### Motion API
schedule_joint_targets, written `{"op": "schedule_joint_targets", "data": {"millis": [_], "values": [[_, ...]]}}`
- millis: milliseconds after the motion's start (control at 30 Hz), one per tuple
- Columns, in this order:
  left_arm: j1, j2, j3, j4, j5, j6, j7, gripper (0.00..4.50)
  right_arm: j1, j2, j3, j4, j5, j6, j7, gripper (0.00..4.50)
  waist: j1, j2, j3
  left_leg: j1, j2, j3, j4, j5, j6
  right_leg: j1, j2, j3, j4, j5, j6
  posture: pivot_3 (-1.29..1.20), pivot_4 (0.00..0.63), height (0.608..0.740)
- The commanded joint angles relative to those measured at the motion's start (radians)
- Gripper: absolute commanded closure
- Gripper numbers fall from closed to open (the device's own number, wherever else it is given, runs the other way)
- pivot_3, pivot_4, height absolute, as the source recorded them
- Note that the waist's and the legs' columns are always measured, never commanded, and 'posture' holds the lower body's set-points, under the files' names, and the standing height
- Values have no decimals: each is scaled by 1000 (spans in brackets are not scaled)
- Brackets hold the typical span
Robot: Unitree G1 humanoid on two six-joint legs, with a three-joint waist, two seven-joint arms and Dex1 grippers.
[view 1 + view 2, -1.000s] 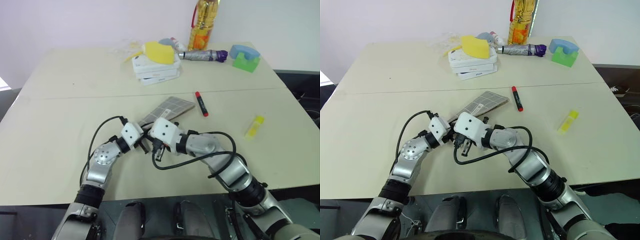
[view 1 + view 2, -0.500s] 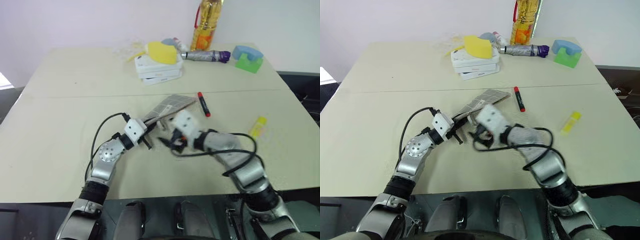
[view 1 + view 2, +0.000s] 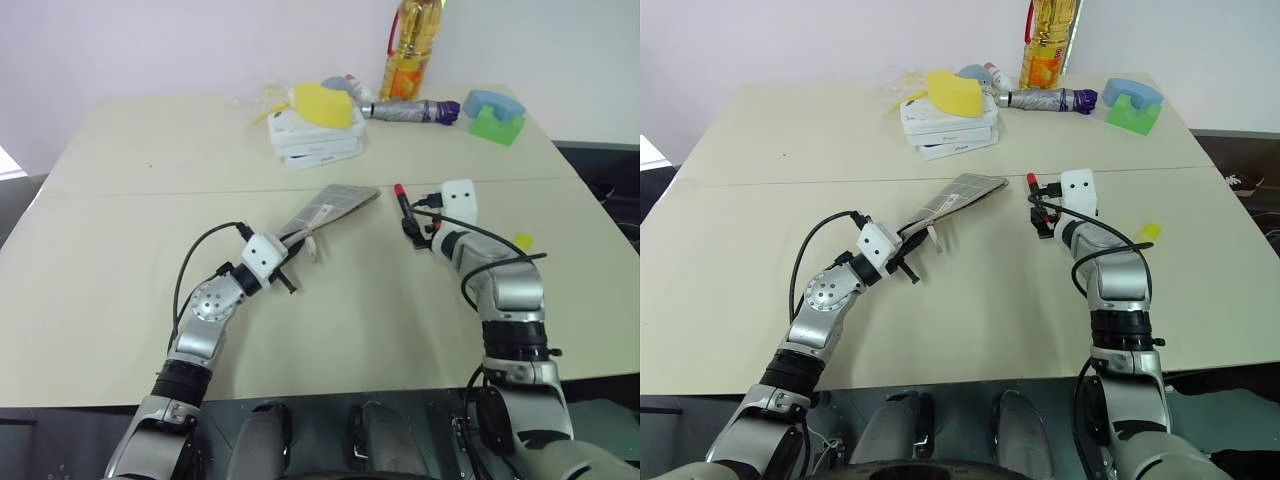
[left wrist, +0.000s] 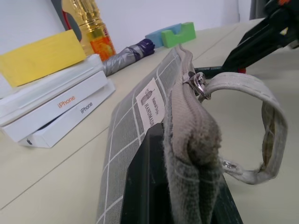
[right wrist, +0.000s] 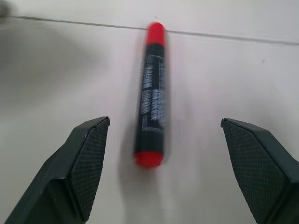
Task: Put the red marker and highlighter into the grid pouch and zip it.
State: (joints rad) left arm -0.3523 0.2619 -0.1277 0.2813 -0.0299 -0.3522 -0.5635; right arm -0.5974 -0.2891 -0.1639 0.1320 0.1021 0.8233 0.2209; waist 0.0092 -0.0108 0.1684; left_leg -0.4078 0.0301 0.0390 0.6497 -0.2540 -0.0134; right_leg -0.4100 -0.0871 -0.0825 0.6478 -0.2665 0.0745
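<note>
Pincer (image 5: 163, 172) on right swung over to red marker (image 5: 152, 93).

"iPhone" is printed in orange on the side of the upper white box (image 4: 56, 95) and in grey on the lower white box (image 4: 70, 119); the grid pouch (image 4: 135, 135) carries a small white label (image 4: 150, 105) reading "HANDMADE".

The left gripper (image 3: 290, 262) is seen with its two black fingers clamped together on the end of the flat grey grid-lined fabric pouch (image 3: 333, 204) (near end raised off the surface), forearm angled forward and rightward. The right gripper (image 3: 413, 226) is extended forward with its fingers spread wide, the short red-and-black marker (image 5: 152, 95) lying between them, untouched.
</note>
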Motion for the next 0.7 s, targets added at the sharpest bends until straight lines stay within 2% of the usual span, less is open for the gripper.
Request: {"op": "schedule_joint_targets", "data": {"millis": [33, 167, 200, 233, 367, 467, 567, 700], "values": [[-7, 0, 6, -22, 5, -3, 15, 4500, -29, 11, -31, 31, 36, -50, 3, 1411, 1, 0, 0, 0, 0, 0, 0, 0, 0, 0, 0, 0, 0, 0, 0, 0, 150, 740], [2, 0, 6, -31, 3, 3, 21, 4500, -17, 11, -25, 14, 50, -53, 4, 3548, 1, 0, 0, 0, 0, 0, 0, 0, 0, 0, 0, 0, 0, 0, 0, 0, 150, 740], [4, 0, 6, -32, 3, 3, 21, 4500, -12, 8, -21, 1, 51, -58, 4, 3984, 1, 0, 0, 0, 0, 0, 0, 0, 0, 0, 0, 0, 0, 0, 0, 0, 150, 740], [5, 0, 5, -33, 2, 5, 22, 4500, 0, -2, -10, -26, 46, -63, 10, 4140, 1, 0, 0, 0, 0, 0, 0, 0, 0, 0, 0, 0, 0, 0, 0, 0, 150, 740], [1, 2, 10, -31, -3, 11, 25, 4500, 57, -73, 56, -156, 2, -77, 40, 4139, 2, 0, 0, 0, 1, 0, 0, 0, 0, 0, 0, 0, 0, 0, 0, 0, 150, 740], [-14, 6, 18, -23, -12, 16, 21, 4500, 156, -188, 98, -352, -3, -85, 126, 4139, 3, 0, 0, -1, 0, 0, 0, 0, 0, 0, 0, 0, 0, 0, 0, 0, 150, 740], [-29, 7, 21, -9, -25, 14, 7, 4500, 297, -318, 96, -573, 32, -120, 254, 4139, 5, 0, 0, -1, 0, 0, -1, 0, 0, 0, -1, 0, -2, 0, 0, 0, 150, 740], [-41, 3, 23, -1, -44, 13, -15, 4500, 380, -376, 90, -703, 75, -116, 320, 4139, -4, 0, 1, 0, 1, -1, 0, -1, 1, 0, 1, 1, -1, 0, 0, 0, 150, 740]]}}
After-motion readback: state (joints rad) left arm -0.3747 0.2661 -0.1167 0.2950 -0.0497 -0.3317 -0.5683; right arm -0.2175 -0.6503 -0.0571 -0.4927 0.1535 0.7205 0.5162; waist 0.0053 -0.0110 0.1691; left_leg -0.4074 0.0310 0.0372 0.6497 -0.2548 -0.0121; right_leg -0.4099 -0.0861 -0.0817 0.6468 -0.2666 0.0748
